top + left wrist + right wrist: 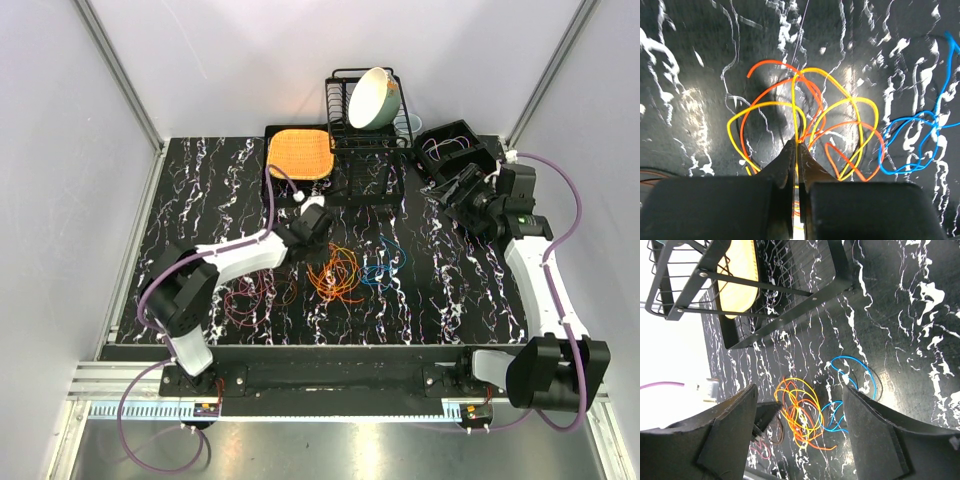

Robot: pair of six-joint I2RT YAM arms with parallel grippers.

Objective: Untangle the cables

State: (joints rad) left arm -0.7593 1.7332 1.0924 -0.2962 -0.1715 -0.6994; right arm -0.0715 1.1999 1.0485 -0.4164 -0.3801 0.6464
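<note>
The cables lie on the black marbled table. An orange and yellow tangle (335,272) (800,412) is in the middle, a blue loop (383,262) (850,357) lies to its right, and maroon and red loops (250,295) to its left. My left gripper (311,258) (797,143) is at the tangle's left edge, low over the table. Its jaws are shut on a yellow strand (795,100) of the tangle, with the blue cable (905,120) off to the right. My right gripper (452,190) (800,389) hangs open, high at the back right, holding nothing.
A black dish rack (365,165) with a pale bowl (372,97) stands at the back. An orange mat (300,152) lies on a black tray to its left and a black bin (455,150) to its right. White walls close in both sides.
</note>
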